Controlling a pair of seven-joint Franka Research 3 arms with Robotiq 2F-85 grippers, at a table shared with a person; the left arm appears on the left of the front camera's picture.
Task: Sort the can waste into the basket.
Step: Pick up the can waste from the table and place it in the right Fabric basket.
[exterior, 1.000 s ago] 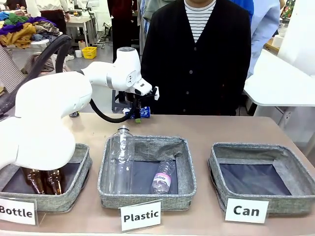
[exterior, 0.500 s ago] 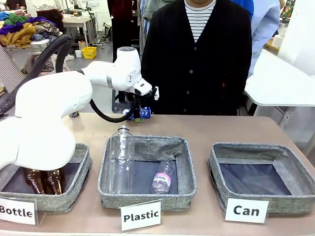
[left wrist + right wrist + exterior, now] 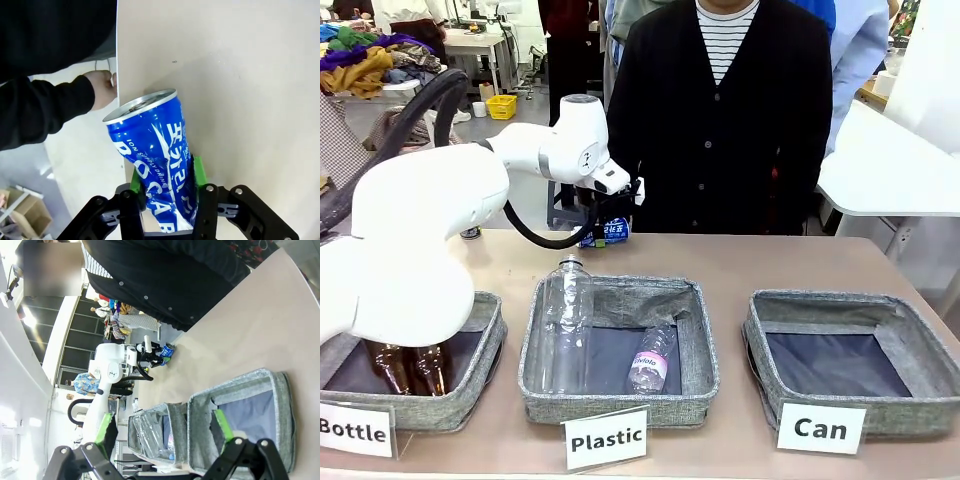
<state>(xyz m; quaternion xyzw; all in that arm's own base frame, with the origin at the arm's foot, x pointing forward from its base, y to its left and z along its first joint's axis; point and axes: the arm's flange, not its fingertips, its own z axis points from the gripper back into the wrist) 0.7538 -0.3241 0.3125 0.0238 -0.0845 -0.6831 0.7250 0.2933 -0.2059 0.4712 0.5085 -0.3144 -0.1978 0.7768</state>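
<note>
Closed now on the blue can (image 3: 155, 155): left fingers (image 3: 199, 172), pinching its crushed lower body near the far worktop (image 3: 770, 262) edge, rim pointing away. Calls for a carry rightward to the Can basket (image 3: 825, 298), well apart. Idle right fingers (image 3: 220, 425) spread.

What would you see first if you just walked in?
The bright blue crushed can, pinched between the green pads of the left gripper, at the far edge of the table just in front of the person in black. Nearer, three grey baskets sit in a row: the Can basket on the right, and clear plastic bottles in the middle Plastic basket.
</note>
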